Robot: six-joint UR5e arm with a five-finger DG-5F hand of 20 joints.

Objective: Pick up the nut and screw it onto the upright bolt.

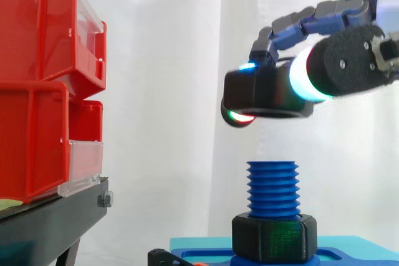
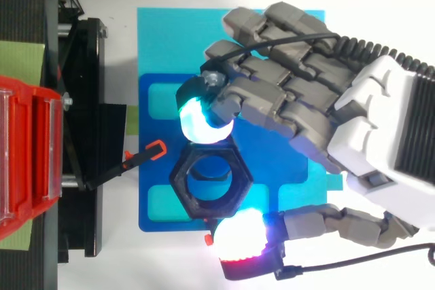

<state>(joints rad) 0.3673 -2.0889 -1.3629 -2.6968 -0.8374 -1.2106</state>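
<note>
A black hex nut (image 1: 268, 95) hangs level in the air, pinched between the glowing pads of my hand (image 1: 352, 60). From above, the nut (image 2: 182, 180) sits between a cyan-white pad (image 2: 197, 119) and a pink-white pad (image 2: 238, 234), with the palm (image 2: 380, 134) to the right. The upright blue bolt (image 1: 272, 188) stands directly under the nut, with a clear gap between them. A second black nut (image 1: 274, 238) sits at the bolt's foot on the blue base plate (image 2: 158, 188).
Red bins (image 1: 37, 91) are stacked on a black stand (image 1: 50, 222) at the left. A black clamp with an orange tip (image 2: 146, 154) reaches from the stand toward the plate. A white curtain hangs behind.
</note>
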